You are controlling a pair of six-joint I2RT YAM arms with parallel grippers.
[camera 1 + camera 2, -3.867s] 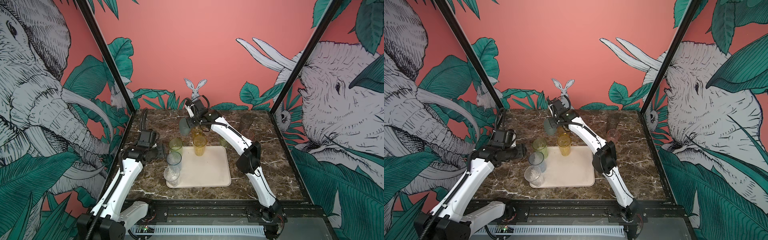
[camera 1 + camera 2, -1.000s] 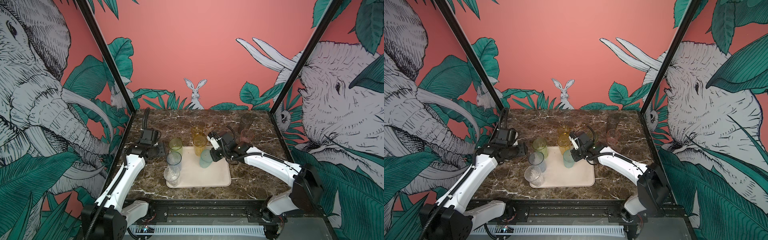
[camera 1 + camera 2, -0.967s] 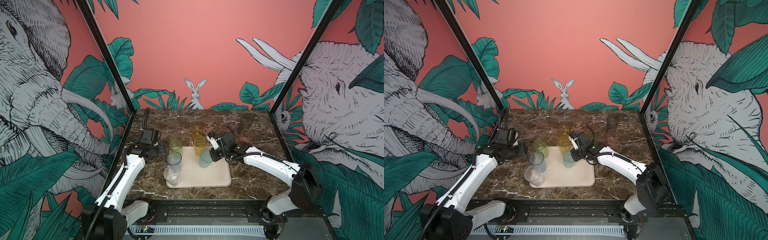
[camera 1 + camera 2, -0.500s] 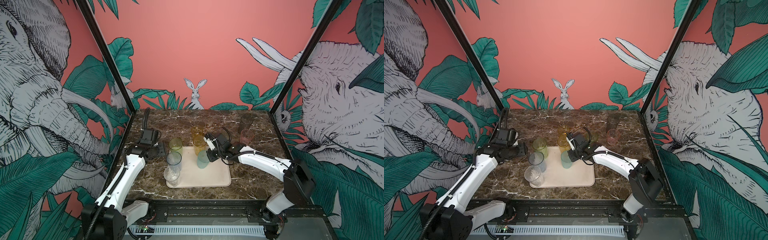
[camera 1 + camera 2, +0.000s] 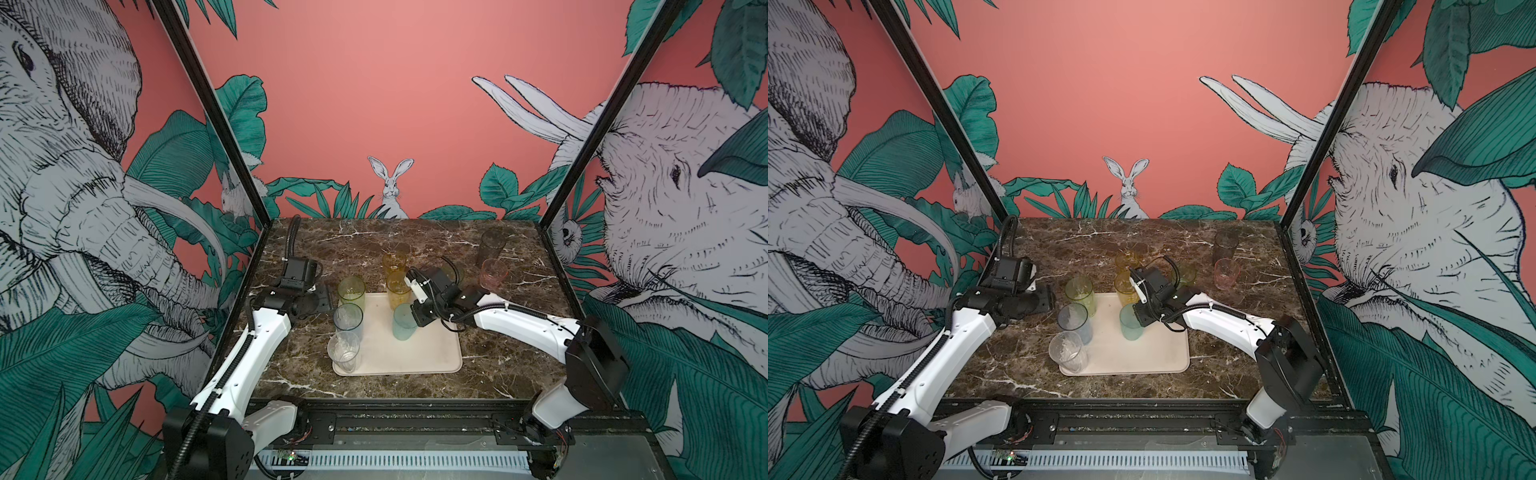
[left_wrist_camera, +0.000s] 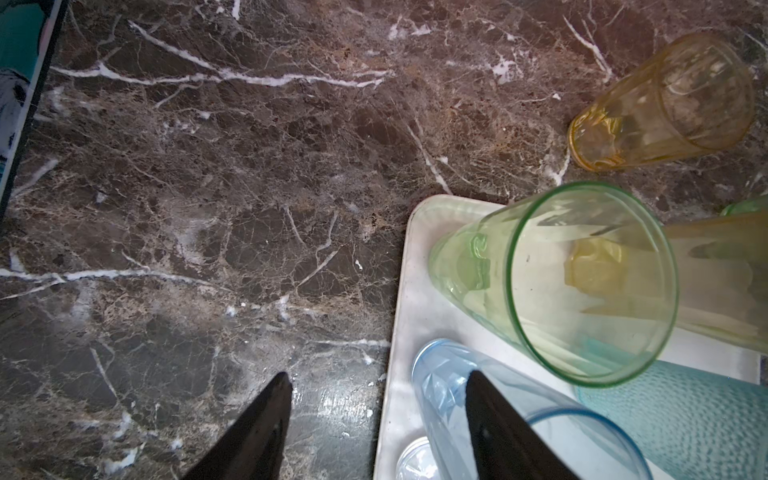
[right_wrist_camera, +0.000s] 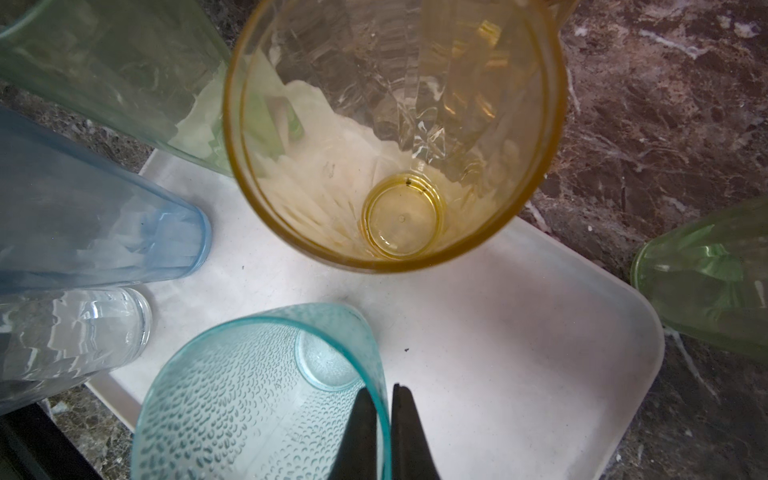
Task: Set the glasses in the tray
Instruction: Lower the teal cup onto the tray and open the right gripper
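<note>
The cream tray (image 5: 430,351) (image 5: 1156,355) lies mid-table. My right gripper (image 7: 383,390) (image 5: 415,316) is shut on the rim of a frosted teal glass (image 7: 249,395) (image 5: 404,322) (image 5: 1131,323), one finger inside and one outside, upright over the tray's middle. Whether its base touches, I cannot tell. On the tray stand a yellow-green glass (image 5: 351,291), a pale blue one (image 5: 348,320), a clear one (image 5: 344,351) and an amber one (image 5: 398,291). My left gripper (image 6: 378,374) (image 5: 326,297) hangs open beside the tray's left edge, holding nothing.
On the marble behind the tray stands a second amber glass (image 5: 394,262). A short green glass (image 5: 1185,272) sits just past the right wrist. A smoky grey glass (image 5: 492,245) and a pink one (image 5: 493,274) stand at the back right.
My right gripper carried the teal glass from the back of the table to over the tray, and shifted slightly left in the last second. The left arm has not moved.
</note>
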